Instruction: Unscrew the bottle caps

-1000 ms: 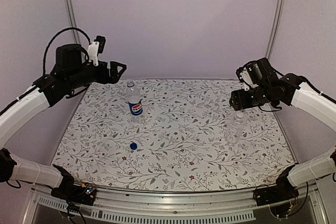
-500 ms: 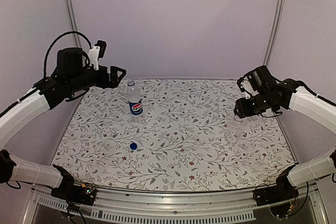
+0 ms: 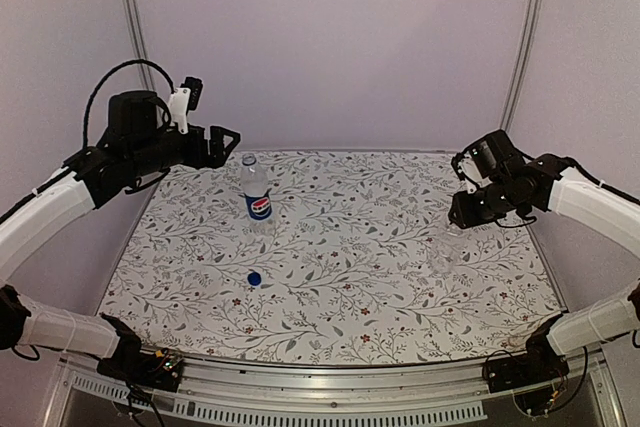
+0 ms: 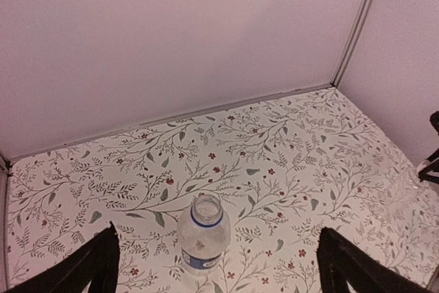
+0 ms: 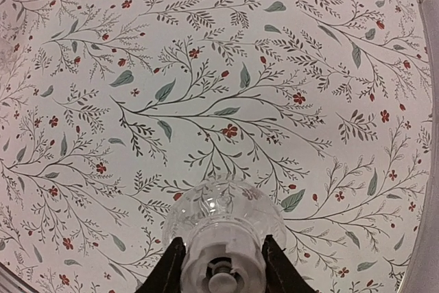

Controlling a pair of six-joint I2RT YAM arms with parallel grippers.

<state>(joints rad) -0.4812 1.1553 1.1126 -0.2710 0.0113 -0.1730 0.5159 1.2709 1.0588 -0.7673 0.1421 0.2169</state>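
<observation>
The Pepsi-labelled bottle point(image 3: 256, 195) stands upright at the back left with its mouth open point(image 4: 206, 209). A blue cap point(image 3: 254, 279) lies loose on the tabletop in front of it. My left gripper point(image 3: 228, 137) hovers open to the left of and above this bottle, its fingers point(image 4: 96, 265) wide apart with nothing between them. At the right stands the plain clear bottle point(image 3: 447, 247), upright. My right gripper point(image 3: 462, 219) sits on top of it. In the right wrist view both fingers point(image 5: 168, 269) press the sides of the whitish cap point(image 5: 223, 255) above the bottle's shoulder point(image 5: 223, 204).
The floral tabletop point(image 3: 350, 267) is closed in by a pale back wall and side panels with metal posts point(image 3: 527, 37). A metal rail point(image 3: 330, 387) runs along the near edge between the arm bases. The right panel stands close to the plain bottle.
My right gripper has closed from open onto the whitish cap, and that arm shifted slightly down. The left arm and the Pepsi bottle have stayed put.
</observation>
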